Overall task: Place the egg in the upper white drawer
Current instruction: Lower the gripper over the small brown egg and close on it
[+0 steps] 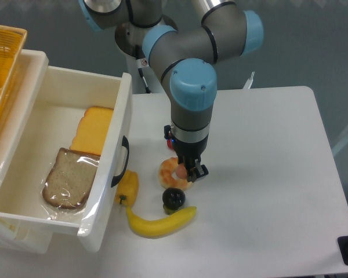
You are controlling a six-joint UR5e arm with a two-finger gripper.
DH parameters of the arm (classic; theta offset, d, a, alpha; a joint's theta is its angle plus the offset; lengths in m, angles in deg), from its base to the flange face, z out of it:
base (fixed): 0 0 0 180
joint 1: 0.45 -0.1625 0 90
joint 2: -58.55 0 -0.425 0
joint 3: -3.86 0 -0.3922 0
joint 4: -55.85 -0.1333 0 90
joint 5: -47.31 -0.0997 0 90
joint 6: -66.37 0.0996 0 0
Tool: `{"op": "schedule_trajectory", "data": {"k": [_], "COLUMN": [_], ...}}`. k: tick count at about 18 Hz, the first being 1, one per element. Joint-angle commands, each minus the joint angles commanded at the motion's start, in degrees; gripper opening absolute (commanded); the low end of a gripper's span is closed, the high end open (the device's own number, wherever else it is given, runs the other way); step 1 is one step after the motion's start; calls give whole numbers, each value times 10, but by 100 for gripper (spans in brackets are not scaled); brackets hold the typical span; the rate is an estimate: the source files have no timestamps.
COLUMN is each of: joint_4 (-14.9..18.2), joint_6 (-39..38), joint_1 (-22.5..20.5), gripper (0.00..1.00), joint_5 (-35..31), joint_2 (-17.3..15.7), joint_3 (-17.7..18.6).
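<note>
Pincer [188,168] over egg [180,172] (partly hidden), grip unclear, drawer [119,136] open

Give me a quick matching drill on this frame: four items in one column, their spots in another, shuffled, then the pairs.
Items:
1. bread slice
2. banana
3. egg
4. yellow pepper

Places:
A. on the table just below the drawer handle
B. at the gripper, above the glazed ring
C. inside the upper white drawer
D. nearest the table's front edge, below the dark round fruit

Pairs: 1-C, 2-D, 3-B, 4-A
</note>
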Motion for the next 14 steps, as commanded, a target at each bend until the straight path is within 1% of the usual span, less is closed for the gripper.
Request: {"op": "schedule_trajectory", "data": {"k": [1,14], "joint_4": [-1,-2], "joint_6": [1,-32], "joint_1": [0,-3], "gripper": [21,21], "joint_5": [2,18], "joint_2": [0,-1], "joint_3": [4,-3]}}
